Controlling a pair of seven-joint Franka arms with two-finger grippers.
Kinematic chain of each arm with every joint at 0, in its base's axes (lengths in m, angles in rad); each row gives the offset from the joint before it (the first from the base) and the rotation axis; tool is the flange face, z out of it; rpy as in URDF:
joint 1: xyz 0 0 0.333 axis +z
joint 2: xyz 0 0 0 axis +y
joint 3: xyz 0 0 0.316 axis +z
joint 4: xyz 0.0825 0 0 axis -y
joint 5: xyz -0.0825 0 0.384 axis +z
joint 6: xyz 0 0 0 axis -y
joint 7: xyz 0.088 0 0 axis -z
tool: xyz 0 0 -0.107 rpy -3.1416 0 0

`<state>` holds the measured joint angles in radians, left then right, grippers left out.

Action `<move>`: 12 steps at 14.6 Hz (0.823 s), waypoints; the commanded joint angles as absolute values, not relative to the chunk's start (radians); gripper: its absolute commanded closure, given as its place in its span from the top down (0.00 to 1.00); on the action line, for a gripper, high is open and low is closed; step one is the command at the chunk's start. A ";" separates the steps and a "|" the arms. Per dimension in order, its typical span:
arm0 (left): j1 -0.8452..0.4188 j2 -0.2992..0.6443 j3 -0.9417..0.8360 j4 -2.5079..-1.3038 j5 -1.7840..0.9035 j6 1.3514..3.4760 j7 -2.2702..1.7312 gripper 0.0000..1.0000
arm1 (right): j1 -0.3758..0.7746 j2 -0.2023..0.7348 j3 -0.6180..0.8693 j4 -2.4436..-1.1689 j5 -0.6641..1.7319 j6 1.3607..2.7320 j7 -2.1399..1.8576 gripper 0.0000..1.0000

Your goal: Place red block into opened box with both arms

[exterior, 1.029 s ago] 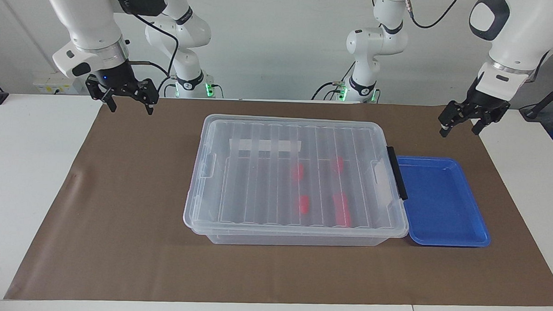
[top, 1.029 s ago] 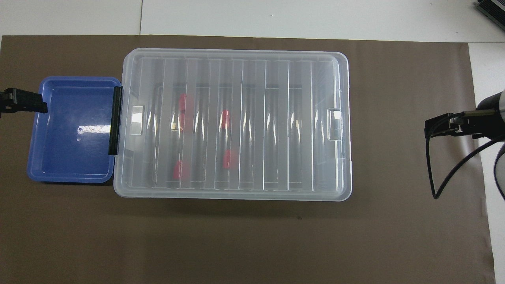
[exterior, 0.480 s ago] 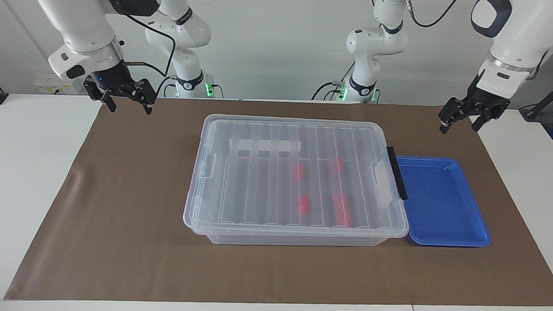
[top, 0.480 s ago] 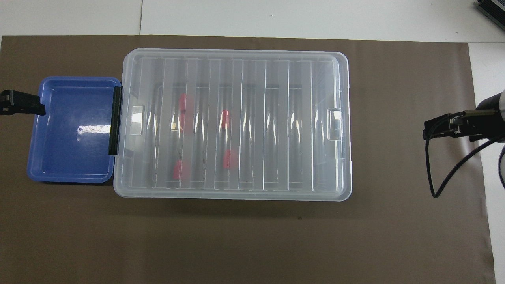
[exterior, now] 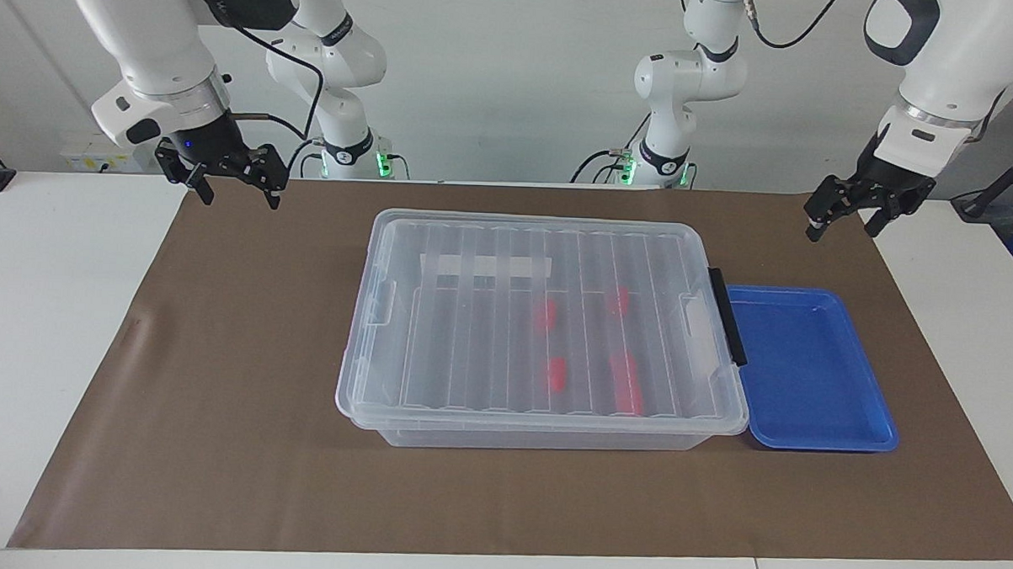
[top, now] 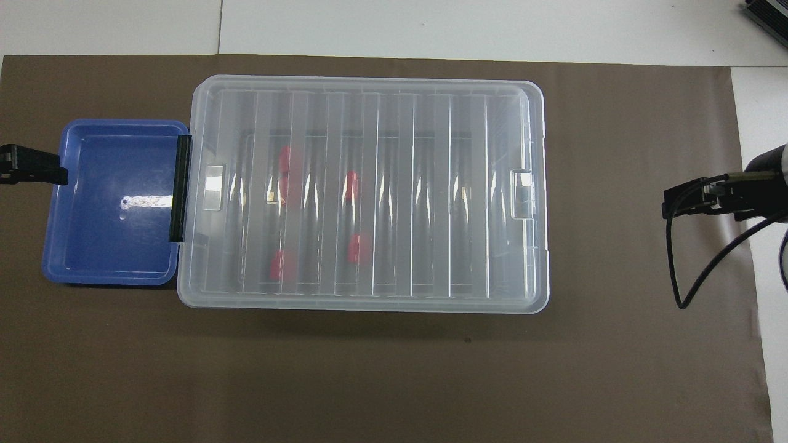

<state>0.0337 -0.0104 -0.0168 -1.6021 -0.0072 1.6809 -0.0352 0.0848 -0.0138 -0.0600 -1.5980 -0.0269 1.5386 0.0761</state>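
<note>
The clear box (exterior: 462, 350) (top: 468, 197) stands mid-table with its ribbed lid on. Several red blocks show blurred through the lid, among them one (exterior: 556, 374) (top: 357, 249) and another (exterior: 618, 299) (top: 278, 264), all in the half toward the left arm's end. My left gripper (exterior: 841, 231) (top: 37, 173) hangs open and empty over the mat by the blue tray's corner. My right gripper (exterior: 238, 199) (top: 683, 203) hangs open and empty over the mat's edge at the right arm's end. Neither touches the box.
A shallow blue tray (exterior: 805, 430) (top: 111, 274) with nothing in it sits against the box's black latch bar (exterior: 729, 316) (top: 178, 187). A brown mat (exterior: 240, 444) covers the white table. A black cable (top: 695, 277) loops from the right arm.
The left gripper has hardly moved. The right gripper has shifted only slightly. Box and blocks have not moved.
</note>
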 commanded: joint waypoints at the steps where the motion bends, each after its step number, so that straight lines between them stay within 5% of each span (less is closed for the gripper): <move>1: 0.037 -0.015 -0.014 -1.591 -0.012 1.654 -0.018 1.00 | 0.069 -0.011 -0.052 -1.585 -0.028 1.519 0.067 1.00; 12: 0.035 -0.017 -0.014 -1.592 -0.012 1.652 -0.020 1.00 | 0.071 -0.014 -0.052 -1.585 -0.018 1.520 0.071 1.00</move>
